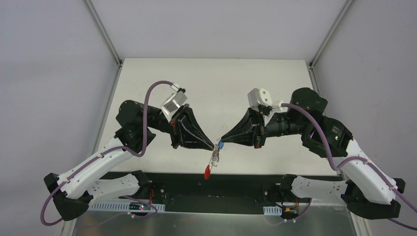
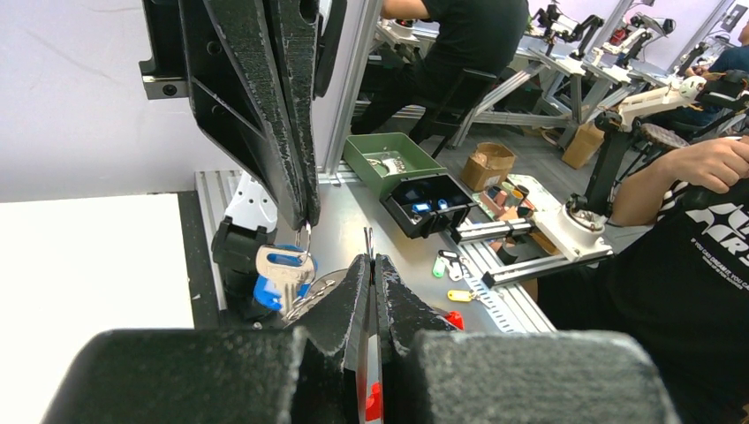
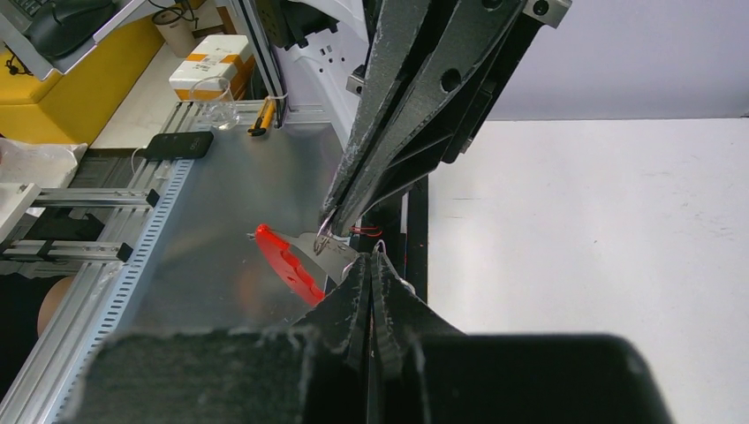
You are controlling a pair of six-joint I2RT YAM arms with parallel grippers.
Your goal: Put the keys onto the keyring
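Both grippers meet tip to tip above the white table's (image 1: 211,83) near edge. My left gripper (image 1: 214,146) is shut on a thin wire ring of the keyring (image 1: 215,156). The silver rings hang below it, ending in the red curved strip (image 1: 207,171). In the left wrist view my left gripper (image 2: 372,261) pinches the wire. My right gripper (image 1: 221,143) is shut on the keys (image 1: 221,145), whose blue tag shows at its tip. The key and blue tag (image 2: 283,269) hang from its fingers (image 2: 296,177). The right wrist view shows my right gripper (image 3: 371,263) shut, with the red strip (image 3: 287,261) beyond.
A black rail (image 1: 211,179) runs along the table's front edge, with a metal bench below. On that bench are a green tray (image 2: 389,163), a black box (image 2: 428,201) and loose coloured key tags (image 2: 449,265). People sit beyond it.
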